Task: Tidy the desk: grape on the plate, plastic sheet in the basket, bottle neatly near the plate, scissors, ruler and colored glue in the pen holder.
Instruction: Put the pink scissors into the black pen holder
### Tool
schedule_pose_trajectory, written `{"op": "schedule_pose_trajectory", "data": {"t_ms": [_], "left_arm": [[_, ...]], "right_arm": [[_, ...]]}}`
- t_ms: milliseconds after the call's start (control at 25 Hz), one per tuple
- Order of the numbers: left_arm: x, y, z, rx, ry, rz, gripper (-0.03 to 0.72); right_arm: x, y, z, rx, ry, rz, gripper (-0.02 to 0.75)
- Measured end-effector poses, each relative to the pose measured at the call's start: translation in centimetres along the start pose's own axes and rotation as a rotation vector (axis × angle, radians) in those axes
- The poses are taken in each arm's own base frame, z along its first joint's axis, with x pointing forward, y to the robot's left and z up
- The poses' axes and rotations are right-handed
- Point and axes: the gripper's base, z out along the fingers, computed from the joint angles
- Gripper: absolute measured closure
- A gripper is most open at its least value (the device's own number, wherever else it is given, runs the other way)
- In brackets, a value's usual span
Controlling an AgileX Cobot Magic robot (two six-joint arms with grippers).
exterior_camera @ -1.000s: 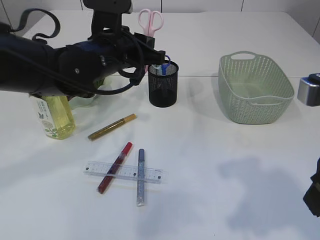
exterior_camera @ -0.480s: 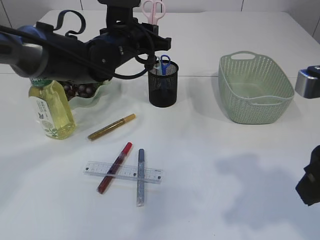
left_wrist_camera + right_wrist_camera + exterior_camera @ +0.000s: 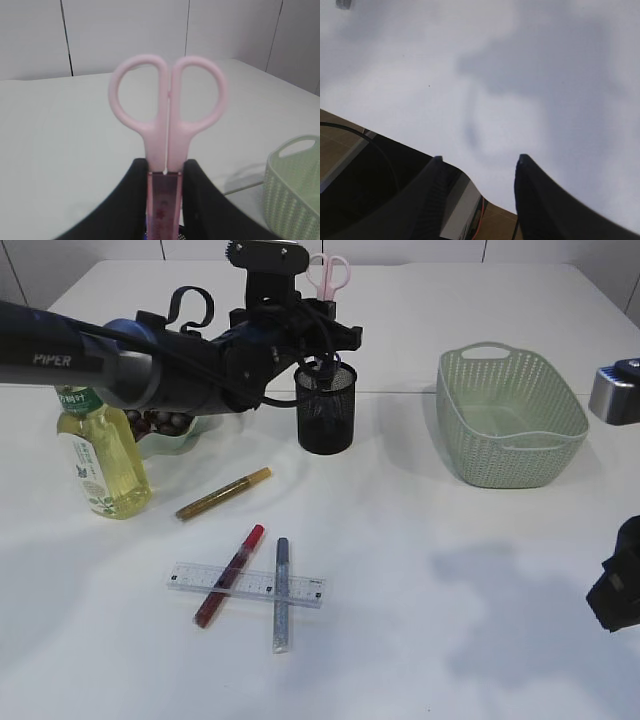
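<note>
Table (image 3: 480, 620): we see a white surface filling most of the exterior frame, carrying everything below.
Left arm (image 3: 120, 365): it reaches from the left edge across the upper middle, above the pen holder.
Basket (image 3: 510, 420): pale green, upper right of the frame; we cannot make out any sheet inside it.
Bottle (image 3: 100, 455): upright at the left edge, yellow liquid inside, just beside the plate.
Plate (image 3: 165, 443): pale green, behind the bottle, with dark grapes (image 3: 160, 422) on it, partly hidden by the arm.
Pen holder (image 3: 326, 408): black mesh cup, upper middle, directly below the left tool.
Ruler (image 3: 250, 584): clear, lying flat in the lower left, under 2 crossing glue pens.
Glue pens: we count 3 on the table, a gold one (image 3: 224, 493) near the bottle, a red one (image 3: 230, 575) and a silver-blue one (image 3: 281, 594) lying over the ruler.
Scissors (image 3: 167, 130): pink handles up, blade sheath pointing down over the holder's mouth.
Left tool (image 3: 165, 200): clamped on the scissors at the sheath just below the handles.
Right tool (image 3: 477, 165): its 2 fingers stand apart over bare table, holding nothing, at the right edge of the exterior frame.
</note>
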Motion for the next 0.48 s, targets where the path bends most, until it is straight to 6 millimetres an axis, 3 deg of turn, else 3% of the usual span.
{"op": "schedule_pose_trajectory", "data": {"t_ms": [480], "left_arm": [[2.6,0.1,1.0,-0.011,0.014,-0.007,0.546]], "right_arm": [[-0.2,-0.1,0.0,0.016,-0.024,-0.008,0.374]]}}
